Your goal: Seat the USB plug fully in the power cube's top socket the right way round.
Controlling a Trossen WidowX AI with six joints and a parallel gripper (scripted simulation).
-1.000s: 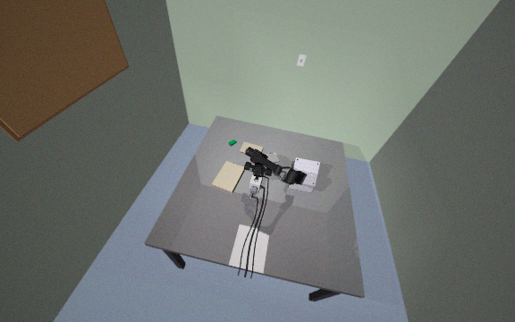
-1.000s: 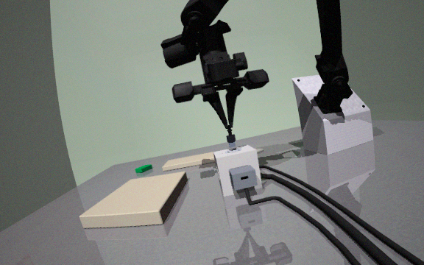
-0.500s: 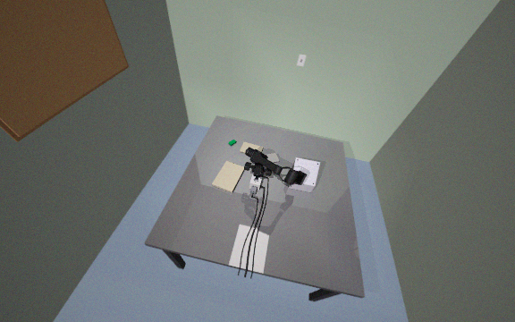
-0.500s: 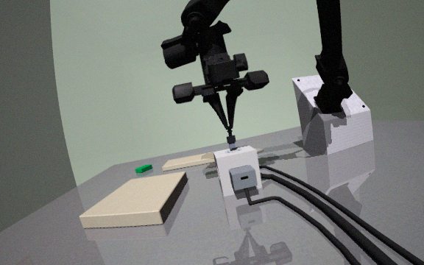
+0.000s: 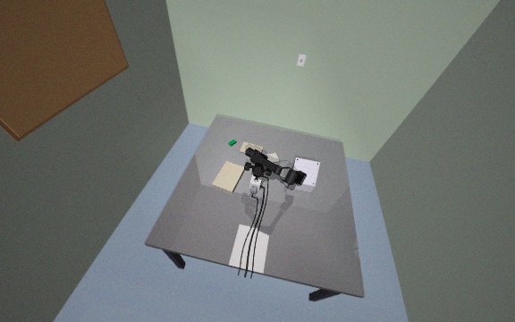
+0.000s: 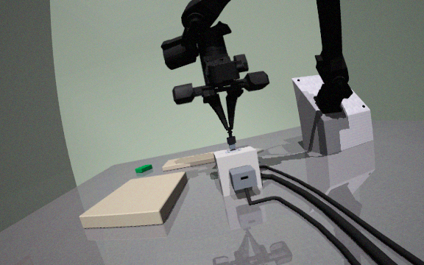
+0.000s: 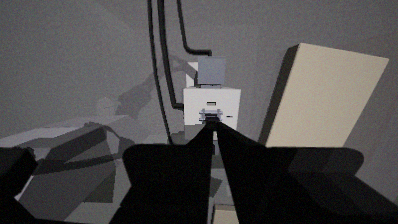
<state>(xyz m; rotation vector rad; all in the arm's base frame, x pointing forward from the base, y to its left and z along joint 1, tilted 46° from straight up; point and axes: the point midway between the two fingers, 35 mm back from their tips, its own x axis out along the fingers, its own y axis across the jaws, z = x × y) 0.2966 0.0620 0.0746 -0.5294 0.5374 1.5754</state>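
The white power cube (image 5: pixel 252 182) (image 6: pixel 222 165) (image 7: pixel 192 102) stands upright on the table. My gripper (image 6: pixel 230 132) (image 7: pixel 214 125) is shut on the small dark USB plug (image 6: pixel 231 140) (image 7: pixel 212 118) and holds it upright over the cube's top. In the exterior view a short length of the plug's light metal shell shows between its dark body and the cube top, at the socket. How far the shell's tip is in is hidden, and which way round it faces cannot be told. The fingers cover part of the cube in the wrist view.
A grey adapter (image 6: pixel 237 181) (image 7: pixel 211 70) sits on the cube's side, with black cables (image 6: pixel 308 191) running off. Beige slabs (image 6: pixel 135 195) (image 7: pixel 330 95) (image 5: pixel 228 176), a green block (image 5: pixel 232 142) (image 6: pixel 143 168) and a white sloped box (image 5: pixel 308 170) (image 6: pixel 359 126) stand around.
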